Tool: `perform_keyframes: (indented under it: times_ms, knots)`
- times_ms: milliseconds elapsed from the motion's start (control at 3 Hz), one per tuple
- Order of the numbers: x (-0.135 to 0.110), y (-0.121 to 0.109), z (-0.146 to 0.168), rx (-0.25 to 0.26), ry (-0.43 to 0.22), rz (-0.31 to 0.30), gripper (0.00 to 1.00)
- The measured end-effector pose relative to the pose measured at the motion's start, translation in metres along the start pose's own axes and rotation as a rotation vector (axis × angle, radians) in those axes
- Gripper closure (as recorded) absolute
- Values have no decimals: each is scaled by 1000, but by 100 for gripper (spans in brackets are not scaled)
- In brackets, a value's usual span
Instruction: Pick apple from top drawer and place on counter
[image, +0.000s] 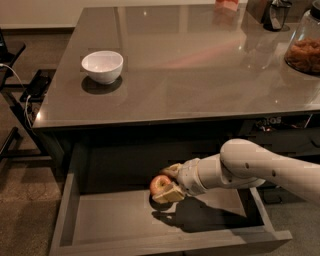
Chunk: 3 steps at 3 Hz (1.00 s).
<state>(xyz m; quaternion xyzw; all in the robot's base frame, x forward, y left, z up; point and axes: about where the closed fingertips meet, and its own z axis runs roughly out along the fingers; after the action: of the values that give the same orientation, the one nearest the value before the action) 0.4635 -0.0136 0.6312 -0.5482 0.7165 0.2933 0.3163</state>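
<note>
White bowl (102, 65) sits near the counter (200, 75) left edge, with loads of bare top to its right. Underneath, the top drawer (100, 220) is pulled open. The apple (158, 183) is mid-drawer, with the gripper (165, 186) fingers closing on it and open floor to the left. Glass jar (305, 47) at the far right edge.

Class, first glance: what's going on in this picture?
The robot's gripper is down in the open top drawer, closing around the apple. The apple has not yet reached the counter, where a white bowl sits.
</note>
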Motion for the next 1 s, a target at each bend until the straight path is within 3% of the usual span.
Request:
perform_keyframes:
  times_ms: [667, 1000]
  knots:
    - [0, 0, 0, 0, 0, 0, 89]
    - [0, 1, -1, -3, 5, -2, 100]
